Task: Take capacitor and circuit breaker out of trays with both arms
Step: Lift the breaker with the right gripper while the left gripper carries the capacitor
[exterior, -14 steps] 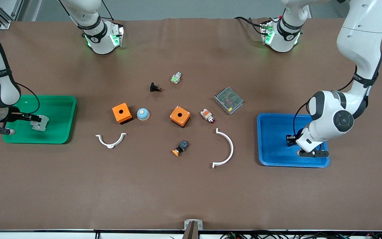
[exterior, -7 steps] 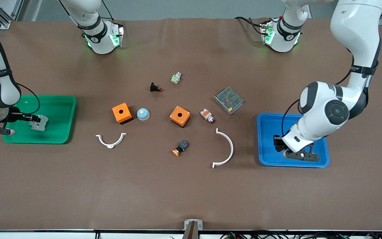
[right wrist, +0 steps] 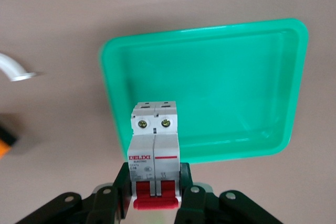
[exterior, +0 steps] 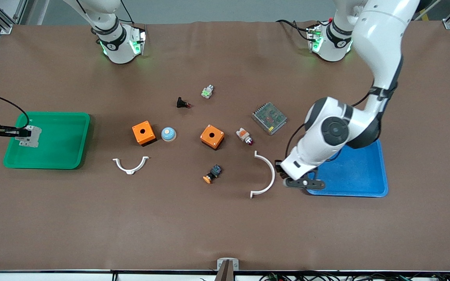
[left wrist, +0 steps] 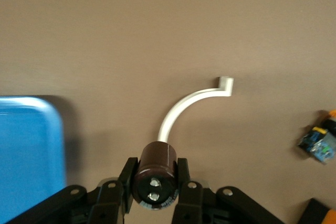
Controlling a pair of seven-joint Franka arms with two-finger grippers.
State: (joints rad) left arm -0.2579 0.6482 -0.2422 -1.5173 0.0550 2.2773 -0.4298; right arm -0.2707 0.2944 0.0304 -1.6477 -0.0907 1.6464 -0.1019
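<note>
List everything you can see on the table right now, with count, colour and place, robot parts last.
green tray: 1, green, right arm's end
blue tray: 1, blue, left arm's end
orange boxes: 2, orange, mid-table
white arcs: 2, white, nearer the front camera than the boxes
blue dome: 1, beside an orange box
power supply: 1, grey mesh
breaker: 1, white-grey, in right claw over green tray
capacitor: 1, black, in left claw over a white arc's end
</note>
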